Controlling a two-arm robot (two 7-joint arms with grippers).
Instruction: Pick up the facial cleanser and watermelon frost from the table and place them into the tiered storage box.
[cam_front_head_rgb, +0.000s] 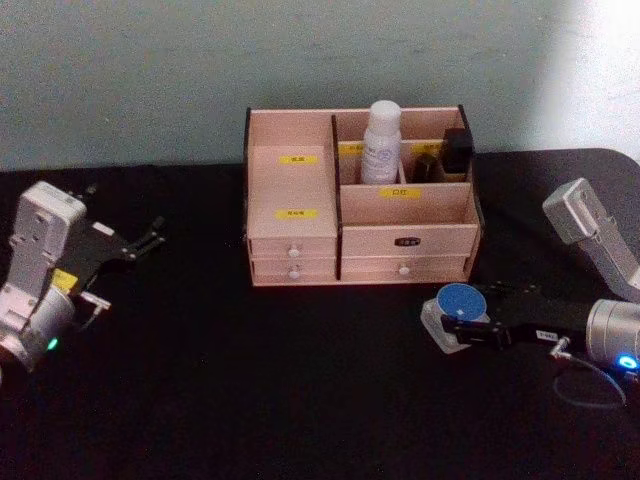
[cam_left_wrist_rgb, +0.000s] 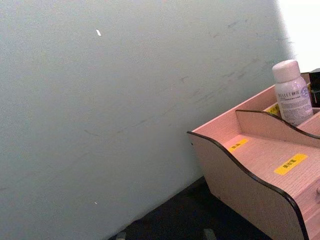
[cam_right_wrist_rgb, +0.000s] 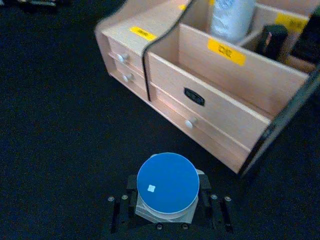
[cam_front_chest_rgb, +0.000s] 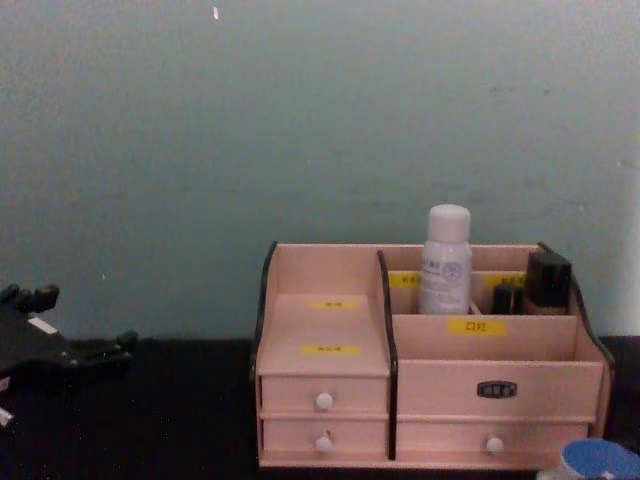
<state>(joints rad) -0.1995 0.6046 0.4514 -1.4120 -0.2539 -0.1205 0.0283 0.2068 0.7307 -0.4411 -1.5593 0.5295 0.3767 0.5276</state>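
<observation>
Right wrist view: right gripper (cam_right_wrist_rgb: 167, 210) clamps the watermelon frost (cam_right_wrist_rgb: 167, 182) at 7 o'clock of the tiered storage box (cam_right_wrist_rgb: 210, 100). Lifted too low, it could clip that box or knock the facial cleanser (cam_front_head_rgb: 381, 140) inside. Left gripper (cam_front_head_rgb: 150, 235) waits open at 9 o'clock.

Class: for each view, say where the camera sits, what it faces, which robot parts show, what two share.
Head: high, looking down on tiered storage box; left gripper and right gripper show.
Chest: low, facing the box's front; left gripper at left.
Left wrist: faces wall and box corner.
Right wrist: above its gripper holding the blue-lidded jar.
Shared: white bottle.
</observation>
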